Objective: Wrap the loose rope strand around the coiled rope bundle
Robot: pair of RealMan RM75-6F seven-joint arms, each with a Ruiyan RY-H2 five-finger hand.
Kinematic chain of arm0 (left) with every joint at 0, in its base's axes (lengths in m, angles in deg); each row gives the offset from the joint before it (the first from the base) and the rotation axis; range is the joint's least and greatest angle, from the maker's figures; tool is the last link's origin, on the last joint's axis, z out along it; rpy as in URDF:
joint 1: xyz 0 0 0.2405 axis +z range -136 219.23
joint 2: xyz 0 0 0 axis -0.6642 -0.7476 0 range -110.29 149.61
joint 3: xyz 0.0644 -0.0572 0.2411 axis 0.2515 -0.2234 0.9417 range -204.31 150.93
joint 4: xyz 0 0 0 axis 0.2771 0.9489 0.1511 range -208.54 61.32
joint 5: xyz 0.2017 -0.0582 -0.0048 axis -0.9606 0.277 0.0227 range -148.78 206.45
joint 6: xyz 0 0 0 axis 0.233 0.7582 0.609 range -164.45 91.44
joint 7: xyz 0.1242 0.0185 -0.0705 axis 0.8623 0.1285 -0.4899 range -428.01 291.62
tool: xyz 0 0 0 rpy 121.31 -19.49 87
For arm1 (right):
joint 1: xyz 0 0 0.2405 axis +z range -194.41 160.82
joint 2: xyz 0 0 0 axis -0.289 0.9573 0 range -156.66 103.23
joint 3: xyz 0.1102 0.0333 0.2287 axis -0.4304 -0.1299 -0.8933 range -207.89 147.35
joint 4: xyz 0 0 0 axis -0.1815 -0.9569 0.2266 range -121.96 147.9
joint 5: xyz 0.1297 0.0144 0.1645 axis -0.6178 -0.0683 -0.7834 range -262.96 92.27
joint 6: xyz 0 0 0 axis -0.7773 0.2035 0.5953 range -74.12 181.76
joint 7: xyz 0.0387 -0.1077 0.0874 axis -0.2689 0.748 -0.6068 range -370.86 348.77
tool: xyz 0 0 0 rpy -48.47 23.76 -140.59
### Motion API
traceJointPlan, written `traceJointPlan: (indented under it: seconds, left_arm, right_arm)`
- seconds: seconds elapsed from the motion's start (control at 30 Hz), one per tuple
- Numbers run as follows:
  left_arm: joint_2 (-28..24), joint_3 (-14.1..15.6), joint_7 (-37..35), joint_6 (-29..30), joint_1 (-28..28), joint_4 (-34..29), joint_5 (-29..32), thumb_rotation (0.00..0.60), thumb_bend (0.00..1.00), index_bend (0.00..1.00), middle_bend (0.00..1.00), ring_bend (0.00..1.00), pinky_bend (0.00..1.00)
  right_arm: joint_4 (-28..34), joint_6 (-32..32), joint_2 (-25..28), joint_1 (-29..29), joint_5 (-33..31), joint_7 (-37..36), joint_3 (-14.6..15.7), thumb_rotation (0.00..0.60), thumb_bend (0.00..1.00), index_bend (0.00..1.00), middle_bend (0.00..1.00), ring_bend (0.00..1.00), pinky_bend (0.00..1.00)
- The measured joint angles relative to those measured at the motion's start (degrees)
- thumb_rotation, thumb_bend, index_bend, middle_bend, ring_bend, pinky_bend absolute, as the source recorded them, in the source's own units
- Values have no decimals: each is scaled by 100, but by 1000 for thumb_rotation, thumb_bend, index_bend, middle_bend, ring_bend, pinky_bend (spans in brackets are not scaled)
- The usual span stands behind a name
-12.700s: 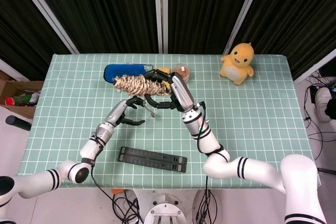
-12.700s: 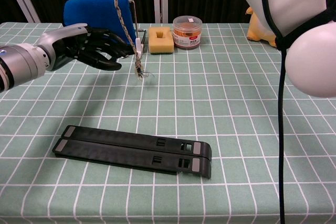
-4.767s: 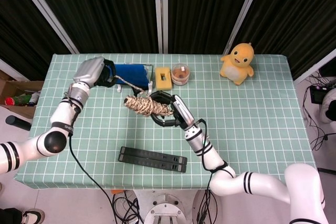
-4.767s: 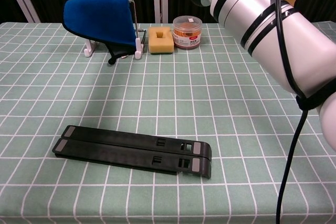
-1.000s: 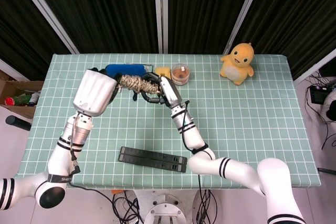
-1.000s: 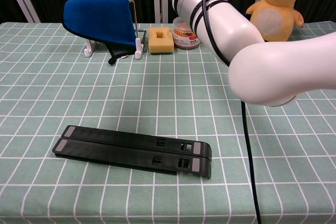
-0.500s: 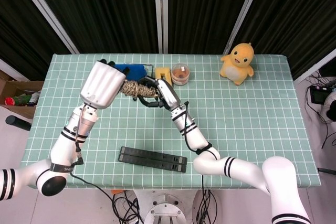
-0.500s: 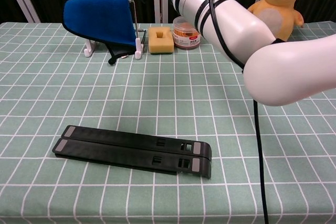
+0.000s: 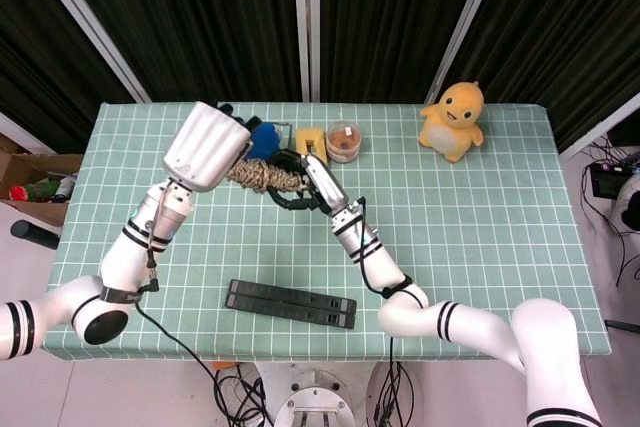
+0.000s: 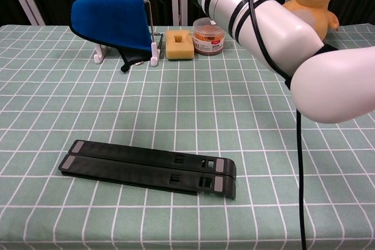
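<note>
Rope bundle (image 9: 258, 176) is hanging above the tabletop (image 9: 480, 217), right hand (image 9: 296, 183) curling dark fingers (image 9: 281, 197) around its end. Left hand's back is hiding its fingers; fingers' state unclear. Rope is looking light, soft, rough; best gripping mid-coil

bright, even overhead light, soft short shadows, both views sharp, black backdrop.

Duck toy (image 9: 453, 120), jar (image 10: 209, 36), sponge (image 10: 179, 45), black bars (image 10: 149, 167).
</note>
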Motion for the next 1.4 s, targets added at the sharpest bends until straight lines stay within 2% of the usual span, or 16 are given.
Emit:
traceJointPlan:
  seconds: [0.37,0.57,0.97,1.4]
  left_arm:
    - [-218,34,-1094,-951,-182,445,-425,600,459,787,813,696,732]
    - [-356,24,-1451,-1257,-306,674,-633,600,450,785,811,694,730]
    - [-412,-3,-1820,-1821,-598,932,-615,600,440,783,810,693,726]
    - [-356,84,-1725,-1920,-665,1151,-344,600,436,764,810,693,730]
  right_arm:
    - [151,25,186,-33,215,-328,136,600,637,919,724,635,861]
    - [190,52,281,-30,298,-420,203,600,636,920,727,635,861]
    - [388,-18,492,-72,535,-785,361,600,635,920,727,635,861]
    - [573,-181,564,-175,567,-1000,434,600,635,920,727,635,861]
